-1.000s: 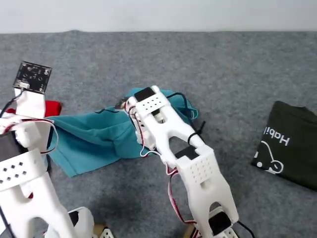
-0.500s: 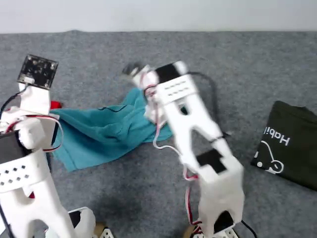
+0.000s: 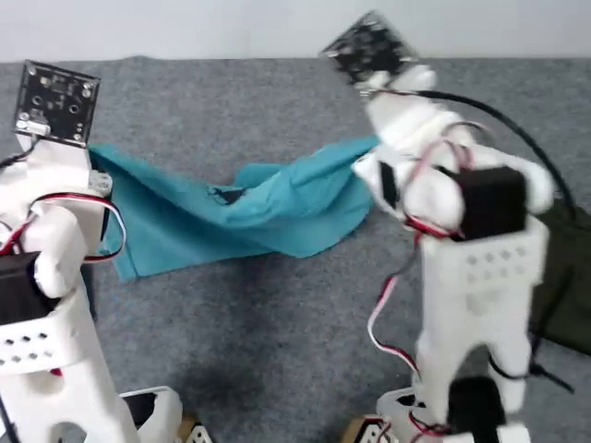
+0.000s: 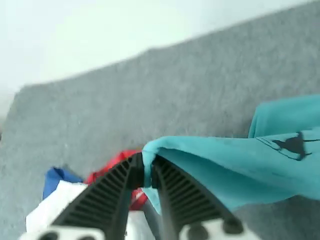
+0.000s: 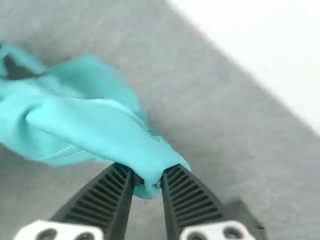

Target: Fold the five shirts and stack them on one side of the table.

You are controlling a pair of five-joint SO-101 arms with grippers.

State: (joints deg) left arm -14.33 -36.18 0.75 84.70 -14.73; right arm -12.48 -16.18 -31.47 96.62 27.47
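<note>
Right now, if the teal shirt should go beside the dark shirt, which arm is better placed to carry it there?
Right, probably. The right gripper is shut on one end of the teal shirt, and its arm stands beside the dark shirt. The left gripper grips the other end, farther away.

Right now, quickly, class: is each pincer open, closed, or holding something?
Left pincer: closed on one end of the teal shirt.
Right pincer: closed on the teal shirt's other end.
</note>
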